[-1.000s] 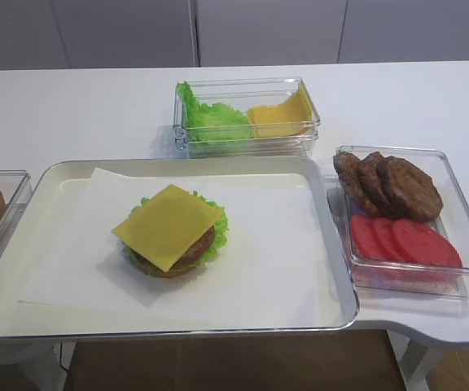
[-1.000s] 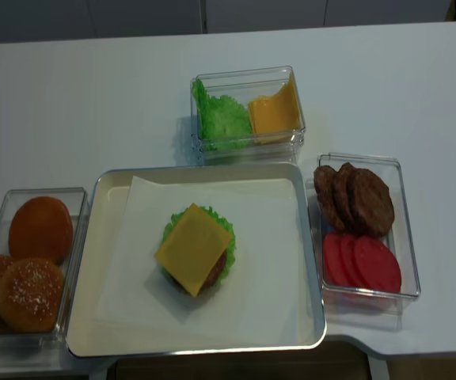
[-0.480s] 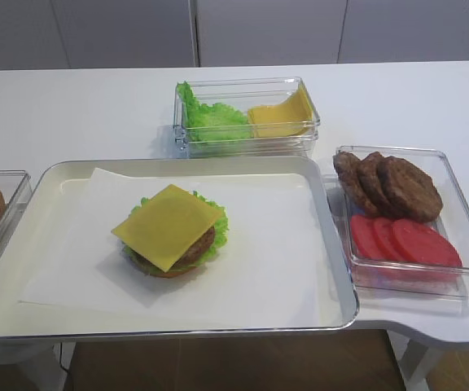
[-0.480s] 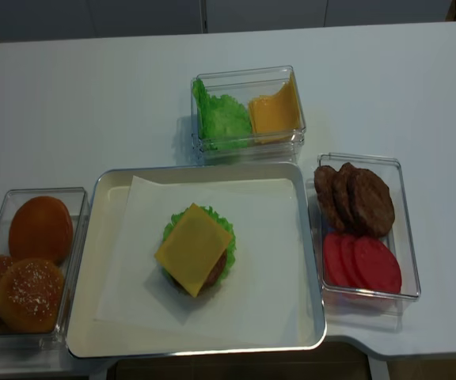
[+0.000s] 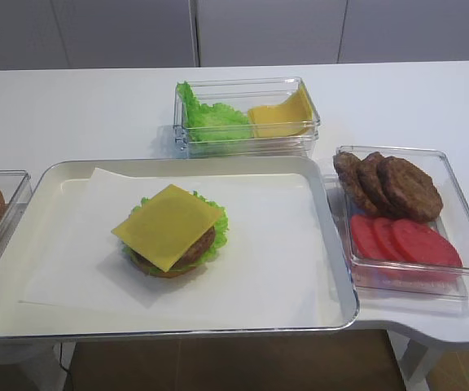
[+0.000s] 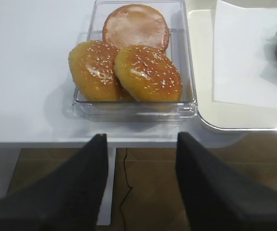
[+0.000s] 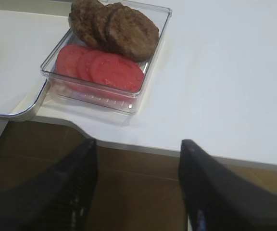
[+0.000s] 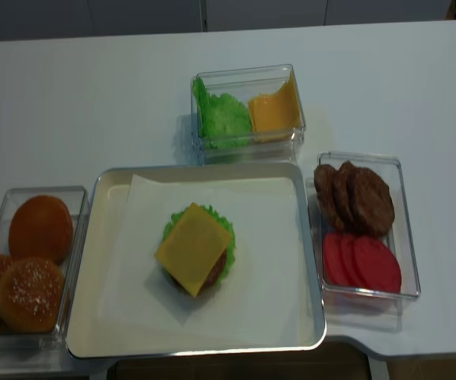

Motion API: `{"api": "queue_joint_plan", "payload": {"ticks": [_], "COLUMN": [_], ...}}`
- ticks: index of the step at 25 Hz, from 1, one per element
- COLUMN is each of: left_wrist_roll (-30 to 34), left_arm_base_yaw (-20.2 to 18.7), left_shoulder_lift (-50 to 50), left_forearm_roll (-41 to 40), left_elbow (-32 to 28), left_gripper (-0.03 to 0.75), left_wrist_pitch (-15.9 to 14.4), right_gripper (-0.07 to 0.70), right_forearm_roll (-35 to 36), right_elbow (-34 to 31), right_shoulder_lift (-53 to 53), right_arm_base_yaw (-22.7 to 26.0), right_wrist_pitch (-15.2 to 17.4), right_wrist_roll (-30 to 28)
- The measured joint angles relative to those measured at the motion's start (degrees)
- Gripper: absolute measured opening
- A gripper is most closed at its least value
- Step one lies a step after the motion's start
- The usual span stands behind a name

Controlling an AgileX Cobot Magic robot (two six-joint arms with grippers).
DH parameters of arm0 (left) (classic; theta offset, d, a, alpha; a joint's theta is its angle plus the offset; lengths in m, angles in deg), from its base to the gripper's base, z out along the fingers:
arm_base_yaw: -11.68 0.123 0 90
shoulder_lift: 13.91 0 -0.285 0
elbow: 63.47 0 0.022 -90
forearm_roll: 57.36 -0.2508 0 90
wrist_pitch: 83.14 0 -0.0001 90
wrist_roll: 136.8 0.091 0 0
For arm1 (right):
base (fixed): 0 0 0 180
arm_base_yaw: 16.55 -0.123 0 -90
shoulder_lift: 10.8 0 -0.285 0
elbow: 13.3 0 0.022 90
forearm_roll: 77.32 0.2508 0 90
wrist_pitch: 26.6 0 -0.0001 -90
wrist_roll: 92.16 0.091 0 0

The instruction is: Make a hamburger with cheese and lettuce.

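Nearest to me, my right hand (image 7: pixel 136 192) hangs off the front edge of the desk (image 7: pixel 225 96), its two dark fingers spread wide with nothing between them; their tips point up from the bottom of my wrist view. My left hand (image 6: pixel 138 187) sits the same way on the other side, fingers apart and holding nothing, tips also in view.

Just beyond the left hand is a clear box of buns (image 6: pixel 138 67): two seeded tops in front, a plain one behind. Beyond the right hand is a clear box (image 7: pixel 148 72) with red tomato slices (image 7: pixel 105 70) in front and overlapping brown patties (image 7: pixel 114 26) behind.

Between the boxes lies the tray (image 5: pixel 336 269), lined with white paper (image 5: pixel 267 252). The hamburger (image 5: pixel 173 248) stands at about the tray's middle, and the cheese (image 5: pixel 168 225) lies flat on top, corners overhanging. It hides most of the patty and lettuce (image 5: pixel 216 228), which shows only as a frilly rim.

Farthest, a clear tub (image 8: pixel 248 75) holds more green leaves (image 8: pixel 222 119) and bent yellow slices (image 8: pixel 274 112).
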State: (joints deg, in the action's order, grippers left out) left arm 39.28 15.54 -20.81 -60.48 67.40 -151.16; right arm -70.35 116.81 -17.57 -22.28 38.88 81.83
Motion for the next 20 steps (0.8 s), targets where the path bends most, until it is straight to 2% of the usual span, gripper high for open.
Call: {"api": "queue_joint_plan", "payload": {"ticks": [20], "left_wrist_roll": [0.0], "left_arm_base_yaw": [0.0], "left_shoulder_lift": [0.0], "left_forearm_roll": [0.0], "left_elbow": [0.0], "left_gripper": [0.344], "left_wrist_pitch": [0.0], "right_gripper": [0.408], "right_forearm_roll": [0.0], "right_elbow": [0.0], "right_shoulder_lift": [0.0], "right_arm_base_yaw": [0.0], "right_wrist_pitch": [0.0], "right_wrist_roll": [0.0]}}
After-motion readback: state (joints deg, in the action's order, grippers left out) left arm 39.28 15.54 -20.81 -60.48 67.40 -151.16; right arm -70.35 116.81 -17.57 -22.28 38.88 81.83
